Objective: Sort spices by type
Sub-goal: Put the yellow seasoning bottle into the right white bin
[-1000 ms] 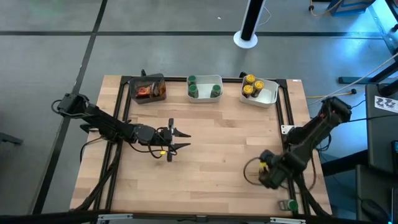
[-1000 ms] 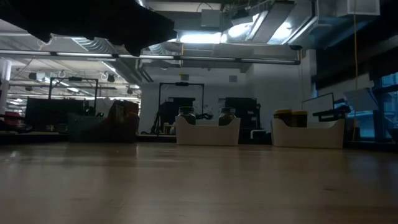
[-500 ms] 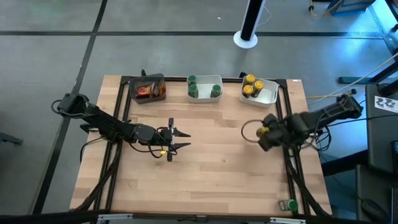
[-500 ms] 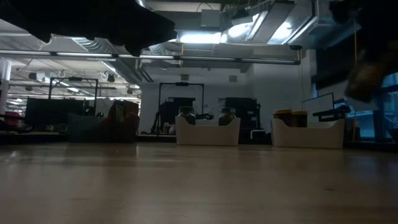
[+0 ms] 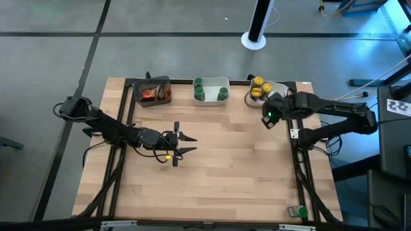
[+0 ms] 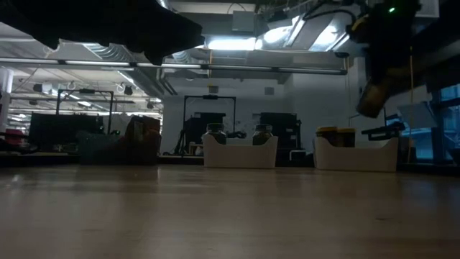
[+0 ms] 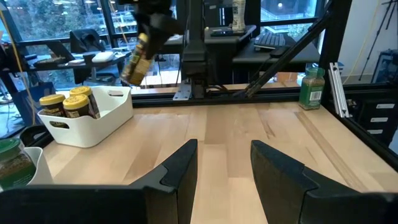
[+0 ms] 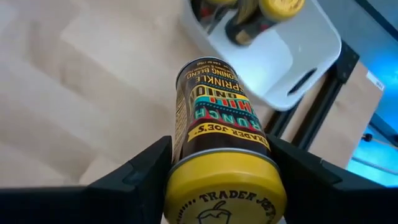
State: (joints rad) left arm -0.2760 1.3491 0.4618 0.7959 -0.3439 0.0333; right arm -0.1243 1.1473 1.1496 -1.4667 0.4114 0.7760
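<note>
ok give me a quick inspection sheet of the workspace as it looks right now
surface: wooden table, mostly bare.
job's things: yellow-lidded jar held by right gripper beside white tray of yellow-lidded jars; green-lidded jars in middle tray; dark tray with reddish contents; one green-lidded jar at the table's near right corner.
clutter: nothing seen.
grippers: left gripper open, empty, mid-table.
cables: along both arms.
surroundings: desks, monitors, windows.

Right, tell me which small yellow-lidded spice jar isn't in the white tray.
The dark-labelled yellow-lidded jar clamped in the right tool, held in the air beside the white plastic tray; the other yellow-lidded jars stand inside it.
</note>
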